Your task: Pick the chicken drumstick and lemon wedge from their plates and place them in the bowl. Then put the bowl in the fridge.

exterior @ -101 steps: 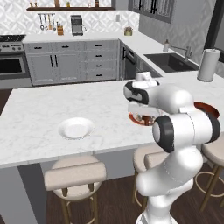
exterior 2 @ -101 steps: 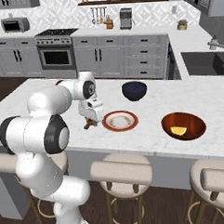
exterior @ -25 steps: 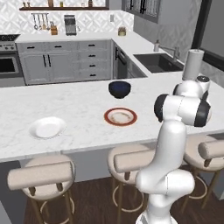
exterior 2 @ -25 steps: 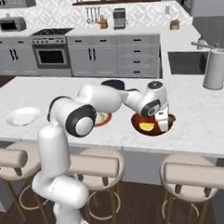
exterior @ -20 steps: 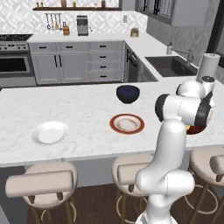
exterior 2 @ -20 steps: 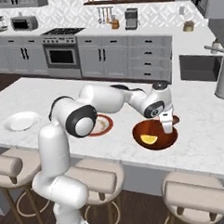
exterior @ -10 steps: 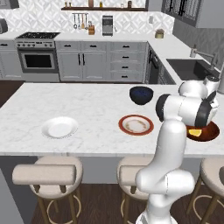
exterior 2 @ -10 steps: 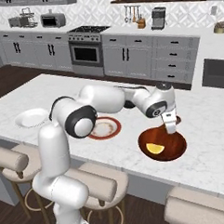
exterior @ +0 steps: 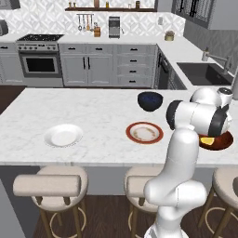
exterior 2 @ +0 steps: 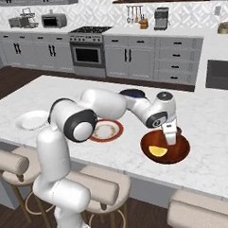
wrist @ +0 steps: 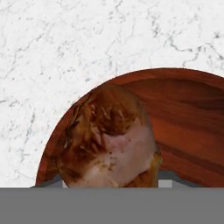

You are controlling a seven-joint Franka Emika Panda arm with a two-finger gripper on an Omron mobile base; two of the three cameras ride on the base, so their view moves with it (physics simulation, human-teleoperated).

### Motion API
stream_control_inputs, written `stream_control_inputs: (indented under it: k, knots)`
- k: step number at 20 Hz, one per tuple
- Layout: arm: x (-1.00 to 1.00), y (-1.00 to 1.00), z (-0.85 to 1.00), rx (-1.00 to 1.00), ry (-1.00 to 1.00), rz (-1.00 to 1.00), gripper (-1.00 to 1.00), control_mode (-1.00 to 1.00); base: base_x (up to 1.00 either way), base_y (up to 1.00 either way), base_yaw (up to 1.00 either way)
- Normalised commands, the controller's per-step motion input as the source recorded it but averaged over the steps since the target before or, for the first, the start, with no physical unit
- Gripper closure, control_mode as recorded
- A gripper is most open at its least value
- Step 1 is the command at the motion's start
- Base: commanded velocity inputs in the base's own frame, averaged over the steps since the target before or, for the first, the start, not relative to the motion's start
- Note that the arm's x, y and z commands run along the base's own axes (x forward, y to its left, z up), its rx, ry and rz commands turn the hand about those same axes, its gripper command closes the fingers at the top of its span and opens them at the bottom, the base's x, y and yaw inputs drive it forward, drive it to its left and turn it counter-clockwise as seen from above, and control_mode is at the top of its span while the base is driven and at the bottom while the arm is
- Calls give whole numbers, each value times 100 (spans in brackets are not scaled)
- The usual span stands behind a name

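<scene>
- The gripper (exterior 2: 171,140) hangs over the bowl (exterior 2: 177,154), pointing down into it, at the near right part of the table (exterior 2: 216,129).
- The chicken drumstick (wrist: 109,140) sits pinched in the gripper; in the hand view its rounded meat end is directly in front of the camera, above the bowl's (wrist: 183,118) glossy interior. It appears to be in the air, not yet resting in the bowl.
- The lemon wedge (exterior 2: 158,151) already lies inside the bowl, on the side nearer the stools.
- Both plates are bare: the red-rimmed plate (exterior 2: 106,130) just beside the bowl, the white plate (exterior 2: 32,120) well apart toward the far left of the table.
- Handling judgement, drumstick: light, firm meat over bone, with a greasy skin that may slide; it should drop safely from low height.
- Handling judgement, bowl: rigid, likely heavier than its contents, with a smooth glaze. The rim is the only practical hold; pinch it at a side away from the lemon wedge and keep it level so nothing rolls out on the way to the fridge.
</scene>
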Motion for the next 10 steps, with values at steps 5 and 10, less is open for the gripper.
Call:
stream_control_inputs:
  k: [5, 10]
  knots:
    - [27, 0, -43, 0, 3, 0, 100, -100, 0, 0, 0]
    - [12, 0, -39, 0, 7, 0, 100, -100, 0, 0, 0]
